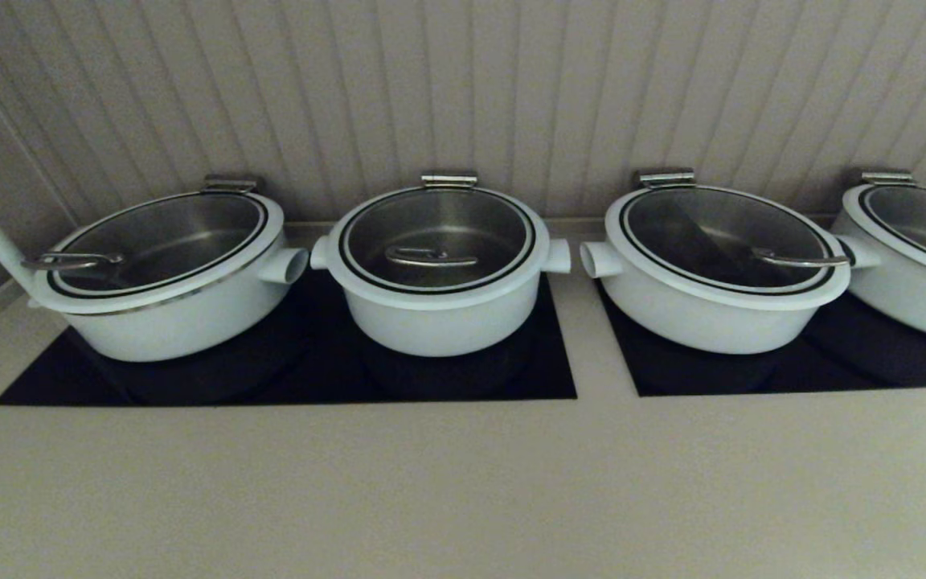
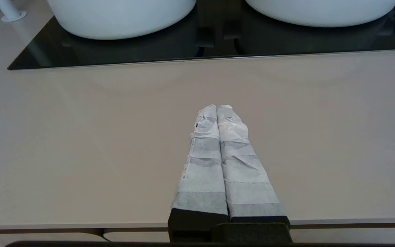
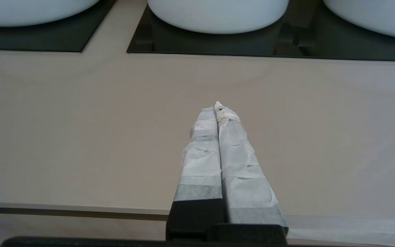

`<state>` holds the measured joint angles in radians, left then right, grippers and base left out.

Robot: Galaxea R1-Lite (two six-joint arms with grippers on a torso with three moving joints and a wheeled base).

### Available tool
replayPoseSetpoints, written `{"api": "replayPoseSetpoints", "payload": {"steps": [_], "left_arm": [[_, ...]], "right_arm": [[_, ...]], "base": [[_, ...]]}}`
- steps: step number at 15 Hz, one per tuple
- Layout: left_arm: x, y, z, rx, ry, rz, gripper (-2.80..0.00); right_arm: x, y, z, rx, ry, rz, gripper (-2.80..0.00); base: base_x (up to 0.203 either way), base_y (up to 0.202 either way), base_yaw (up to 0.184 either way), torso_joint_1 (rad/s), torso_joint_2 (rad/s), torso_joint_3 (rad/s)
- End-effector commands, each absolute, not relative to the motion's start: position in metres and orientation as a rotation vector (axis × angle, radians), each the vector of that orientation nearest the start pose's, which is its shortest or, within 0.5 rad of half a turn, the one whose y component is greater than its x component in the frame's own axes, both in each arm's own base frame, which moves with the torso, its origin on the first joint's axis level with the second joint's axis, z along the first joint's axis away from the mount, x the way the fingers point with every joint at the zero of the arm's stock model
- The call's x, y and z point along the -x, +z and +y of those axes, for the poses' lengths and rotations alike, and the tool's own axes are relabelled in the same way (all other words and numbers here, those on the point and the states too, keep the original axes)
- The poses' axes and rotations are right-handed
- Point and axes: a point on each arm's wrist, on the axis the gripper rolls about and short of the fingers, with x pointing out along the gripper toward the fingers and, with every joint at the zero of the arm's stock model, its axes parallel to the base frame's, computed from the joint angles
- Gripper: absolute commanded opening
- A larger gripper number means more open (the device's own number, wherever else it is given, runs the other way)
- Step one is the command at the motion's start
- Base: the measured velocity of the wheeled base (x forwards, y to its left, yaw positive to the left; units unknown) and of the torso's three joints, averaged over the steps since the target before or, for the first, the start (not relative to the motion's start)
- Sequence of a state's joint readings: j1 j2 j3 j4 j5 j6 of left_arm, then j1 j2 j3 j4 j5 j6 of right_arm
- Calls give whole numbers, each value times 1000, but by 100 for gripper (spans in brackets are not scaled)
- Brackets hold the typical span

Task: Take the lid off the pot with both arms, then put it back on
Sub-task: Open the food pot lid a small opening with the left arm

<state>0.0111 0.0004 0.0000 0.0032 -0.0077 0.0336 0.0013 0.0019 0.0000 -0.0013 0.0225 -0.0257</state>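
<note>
Three wider pots [image 1: 165, 273], black cooktops [image 1: 286, 378], perhaps glass.

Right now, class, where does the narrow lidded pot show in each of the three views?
Head view: the pot is second from the left, with the lid on.
Left wrist view: only its base shows, the one farther from the white pole.
Right wrist view: its base shows, across the counter gap from two other pots.
Shared landmark: the black panel under it.

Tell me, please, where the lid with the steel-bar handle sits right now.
In the head view the lid sits closed on the pot, second from the robot's left in the row, on the left black cooktop panel below the ribbed wall.
</note>
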Motion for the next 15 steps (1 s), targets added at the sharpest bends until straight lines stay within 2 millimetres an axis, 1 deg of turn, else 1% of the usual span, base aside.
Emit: {"api": "replayPoseSetpoints", "payload": {"steps": [1, 15], "left_arm": [[23, 75, 0, -34, 3, 3, -280], [23, 75, 0, -35, 2, 3, -280]], "right_arm": [[23, 76, 0, 26, 25, 0, -280], [23, 76, 0, 26, 25, 0, -280]], "base": [[0, 0, 0, 0, 0, 0], [0, 0, 0, 0, 0, 0]]}}
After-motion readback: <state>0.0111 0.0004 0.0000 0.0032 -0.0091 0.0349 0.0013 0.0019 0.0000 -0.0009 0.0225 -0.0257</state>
